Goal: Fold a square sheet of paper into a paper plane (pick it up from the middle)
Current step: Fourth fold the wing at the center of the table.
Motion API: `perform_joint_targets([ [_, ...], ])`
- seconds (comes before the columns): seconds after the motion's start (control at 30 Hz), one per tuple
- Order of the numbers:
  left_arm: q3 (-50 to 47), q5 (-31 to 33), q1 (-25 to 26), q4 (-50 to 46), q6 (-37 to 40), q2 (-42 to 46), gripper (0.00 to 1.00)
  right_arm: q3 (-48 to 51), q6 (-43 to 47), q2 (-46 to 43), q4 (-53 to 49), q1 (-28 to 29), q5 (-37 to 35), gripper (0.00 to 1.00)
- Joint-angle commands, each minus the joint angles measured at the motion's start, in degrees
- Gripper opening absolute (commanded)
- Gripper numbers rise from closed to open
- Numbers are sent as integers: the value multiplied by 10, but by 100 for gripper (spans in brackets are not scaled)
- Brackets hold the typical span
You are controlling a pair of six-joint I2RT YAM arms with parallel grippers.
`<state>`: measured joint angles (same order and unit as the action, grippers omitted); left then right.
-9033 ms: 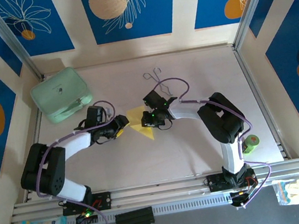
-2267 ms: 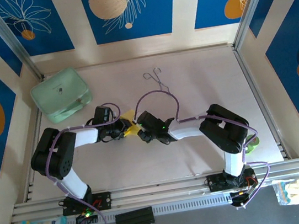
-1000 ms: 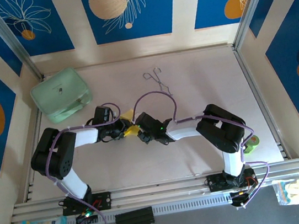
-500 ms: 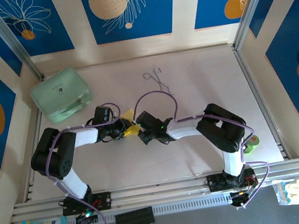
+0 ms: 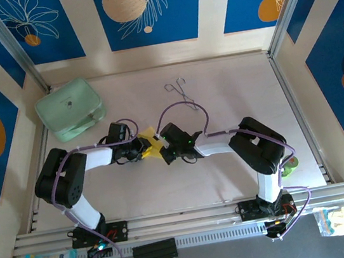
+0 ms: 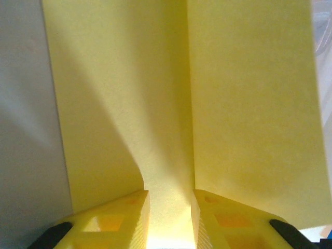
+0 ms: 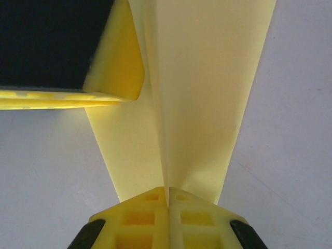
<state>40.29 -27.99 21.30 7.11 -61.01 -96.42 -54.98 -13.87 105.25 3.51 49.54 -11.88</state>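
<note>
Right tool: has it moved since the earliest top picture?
Yes. The right tool moved toward the near edge and left, away from the tongs.

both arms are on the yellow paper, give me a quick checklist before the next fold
1. right gripper shut on the paper: ok, the crease runs into its closed jaws.
2. left gripper gripping the paper: cannot tell; the fold sits between jaws that stand apart.
3. crease straight: ok in the right wrist view.
4. tongs clear of both grippers: ok, lying farther back.
5. green case out of the way: ok, back left.
</note>
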Motion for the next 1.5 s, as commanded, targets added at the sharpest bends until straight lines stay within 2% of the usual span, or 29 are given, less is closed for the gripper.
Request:
perform_joint_targets([
  [0.0,8,11,5,-33,13,9,29,-7,-22,-16,-10,-8,47,2],
  [0.73,8,15,5,-42,24,12,29,-10,-77,-2,-6,-63,192,3],
  [1.47,13,22,5,-51,35,42,29,-36,-92,37,-38,-74,232,3],
])
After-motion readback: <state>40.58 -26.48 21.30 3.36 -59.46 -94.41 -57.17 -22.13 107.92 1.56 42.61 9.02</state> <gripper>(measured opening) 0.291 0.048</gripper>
